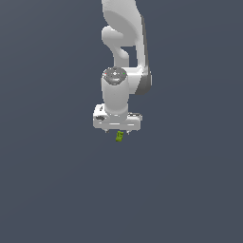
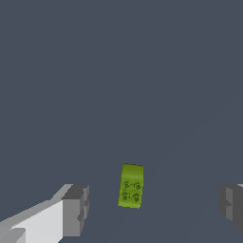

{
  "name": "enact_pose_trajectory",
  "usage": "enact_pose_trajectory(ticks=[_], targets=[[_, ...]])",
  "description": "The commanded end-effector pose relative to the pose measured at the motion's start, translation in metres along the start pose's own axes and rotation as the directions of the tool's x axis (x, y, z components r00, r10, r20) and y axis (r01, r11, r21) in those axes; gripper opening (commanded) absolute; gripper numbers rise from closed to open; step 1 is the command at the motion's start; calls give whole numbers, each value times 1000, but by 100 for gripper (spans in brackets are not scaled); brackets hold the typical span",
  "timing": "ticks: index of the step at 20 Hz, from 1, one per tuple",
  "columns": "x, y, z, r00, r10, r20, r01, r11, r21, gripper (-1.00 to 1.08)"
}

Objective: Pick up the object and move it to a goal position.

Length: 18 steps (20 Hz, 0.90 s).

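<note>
- Plain dark grey desk [image 1: 190,190] filling both views; no edge, wall or goal marker visible, so limits of free travel cannot be told.
- White Panda arm [image 1: 124,42] descending from the top of the exterior view, wrist turned straight down; judged a vertical approach chosen to bring the gripper squarely over the piece.
- Gripper [image 1: 117,131] hanging well above the desk, directly over the target; fingers [image 2: 76,209] spread wide, gripping nothing.
- Lime-green studded brick [image 2: 131,186] lying flat on the desk, studs up, below the gap between the two fingers, apart from both and somewhat nearer one of them.
- Long axis of the brick roughly crosswise to the closing line; judged to let the fingers close on its long sides.
- Open surface on all sides; nothing seen to foul descent, closing or lift-off.
- Pick not yet made; goal position not identifiable.
</note>
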State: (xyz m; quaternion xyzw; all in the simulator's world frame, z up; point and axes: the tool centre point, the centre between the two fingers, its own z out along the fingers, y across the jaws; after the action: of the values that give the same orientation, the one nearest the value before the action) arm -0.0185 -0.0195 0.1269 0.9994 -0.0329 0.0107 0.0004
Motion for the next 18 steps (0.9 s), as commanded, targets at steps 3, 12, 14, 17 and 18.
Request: enact_pose_trajectory(ticks=[3,12,14,17,18], targets=[[-22,-4,30,999,53,10,-53,999,1,100],[-50,-6,61,993,112,21,-112,994,-2,100],[-51,-6,63,993,116,21,-116,993,-2,100],[-51,-6,63,993,113,22,-113,994,-2,100],[-51,-6,64,993,113,22,-113,994,-2,100]])
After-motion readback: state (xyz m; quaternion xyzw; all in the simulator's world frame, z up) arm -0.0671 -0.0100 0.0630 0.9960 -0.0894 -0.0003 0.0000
